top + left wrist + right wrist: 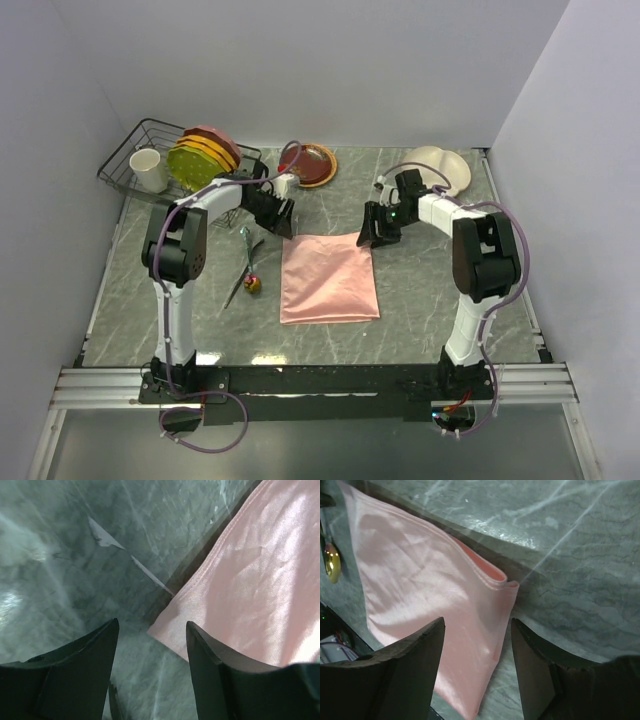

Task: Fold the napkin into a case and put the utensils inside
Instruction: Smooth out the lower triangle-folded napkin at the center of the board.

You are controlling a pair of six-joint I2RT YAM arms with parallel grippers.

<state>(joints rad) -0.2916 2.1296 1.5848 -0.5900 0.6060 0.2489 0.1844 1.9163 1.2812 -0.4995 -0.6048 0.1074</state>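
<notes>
Folding is the step in hand: one napkin (328,278) lies doubled flat, not yet a narrow case. Your left gripper (283,217) stands spread and empty, with the cloth's corner just ahead of its fingertips. Your right gripper (378,232) is likewise spread and empty, just above the other far corner. Next, I judge, you must pinch both corners together and carry them across evenly, since satin slips. Two utensils (248,265) wait just to the left of the left gripper, apart from the cloth.
</notes>
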